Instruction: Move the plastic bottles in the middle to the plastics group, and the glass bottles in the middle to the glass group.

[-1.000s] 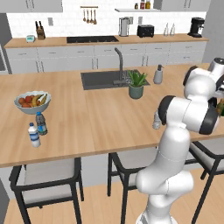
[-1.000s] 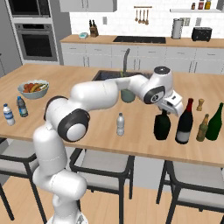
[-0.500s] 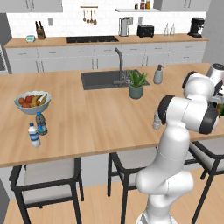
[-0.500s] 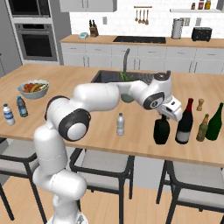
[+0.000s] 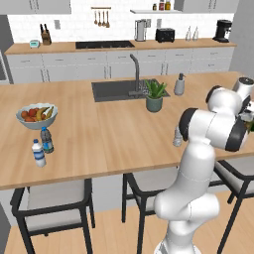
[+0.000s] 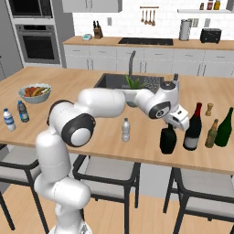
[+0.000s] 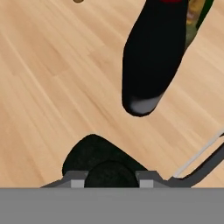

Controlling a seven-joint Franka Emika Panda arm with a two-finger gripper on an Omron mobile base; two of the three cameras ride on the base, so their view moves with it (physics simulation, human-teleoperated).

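Observation:
In the right base view my gripper [image 6: 171,126] is shut on the short neck of the squat round black bottle [image 6: 167,141]. The bottle is upright, with its base at or just above the counter. Just to its right is the tall dark wine bottle [image 6: 193,130] with a red top. Farther right stands the olive-green glass bottle [image 6: 225,128]. In the hand view the black bottle [image 7: 94,153] lies between my fingertips [image 7: 78,179], with the wine bottle [image 7: 151,57] beyond. The clear water bottle [image 6: 125,130] stands mid-counter. The two plastics-group bottles [image 6: 7,119] [image 6: 23,112] are at the far left.
A brownish bottle [image 6: 211,133] stands between the wine and green bottles, with a small wooden shaker [image 6: 209,109] behind them. A fruit bowl [image 6: 34,91] sits at the left. The sink [image 6: 128,82] and a potted plant [image 5: 154,95] are behind. Stools stand under the counter's near edge.
My gripper has come down with the black bottle, from a little above the counter to counter level beside the wine bottle. The jaws have kept the same grip.

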